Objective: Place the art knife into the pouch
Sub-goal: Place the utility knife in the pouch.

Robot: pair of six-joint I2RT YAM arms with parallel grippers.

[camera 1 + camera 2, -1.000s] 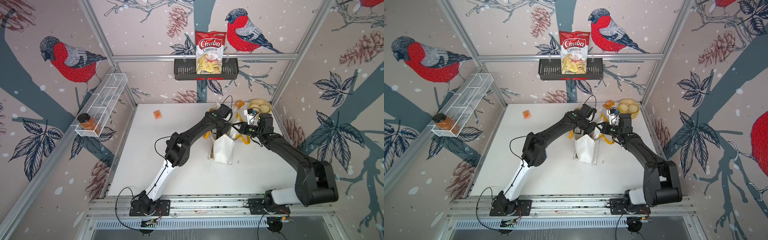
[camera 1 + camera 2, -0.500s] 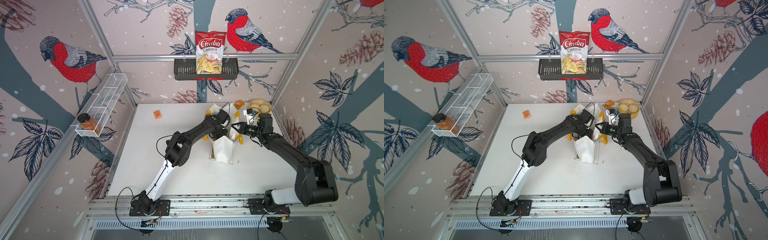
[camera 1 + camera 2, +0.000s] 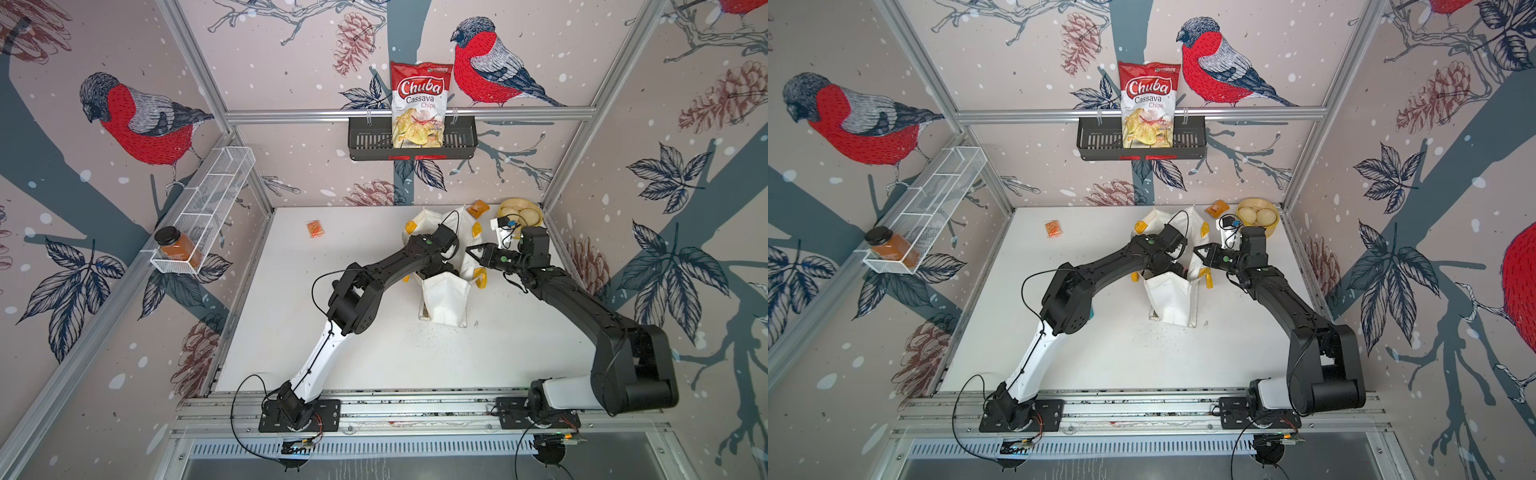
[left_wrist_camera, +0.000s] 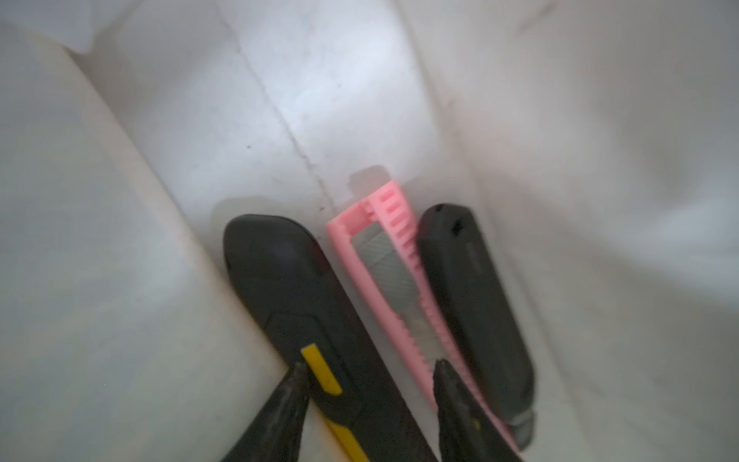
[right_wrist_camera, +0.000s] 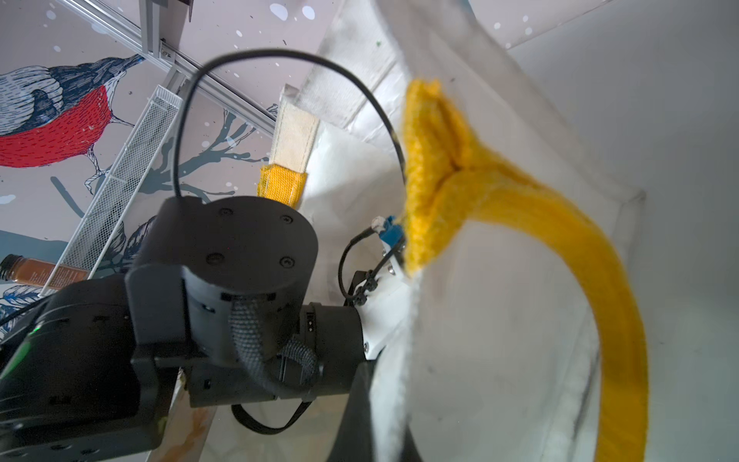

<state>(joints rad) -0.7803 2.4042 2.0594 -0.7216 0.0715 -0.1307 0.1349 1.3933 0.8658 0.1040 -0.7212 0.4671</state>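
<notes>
Nearest, along the front edge: rail (image 3: 415,405) carrying both arm bases. Beyond it: white table (image 3: 374,353), with dark specks just in front of the pouch (image 3: 444,299). Mid-table, toward the right: the pouch, white fabric with yellow handles (image 3: 481,277), mouth open toward the far wall. Left arm (image 3: 353,291) reaching into that mouth, with the left gripper (image 4: 370,378) hidden inside in both top views. In the left wrist view: jaws spread, pinching nothing, fingertips either side of a black-and-yellow knife (image 4: 296,288) lying on the pouch floor; contact with it impossible to tell. Just beside that knife: a pink knife (image 4: 384,256), then a dark grey knife (image 4: 476,296), all 3 roughly parallel on the fabric. Right arm (image 3: 582,299) coming in from the right. Right gripper (image 3: 471,252) at the pouch rim, jaws pressed together on the white fabric next to a yellow handle. Farther back on the table: 1 orange packet (image 3: 314,228) well apart to the left, a 2nd orange packet (image 3: 478,207) near the far wall, and a yellow bowl (image 3: 1271,229) in the far right corner. On the back wall: black basket (image 3: 365,141) holding a chips bag (image 3: 419,108). On the left wall: wire shelf (image 3: 216,187) with 1 brown jar (image 3: 176,249) at its near end.
</notes>
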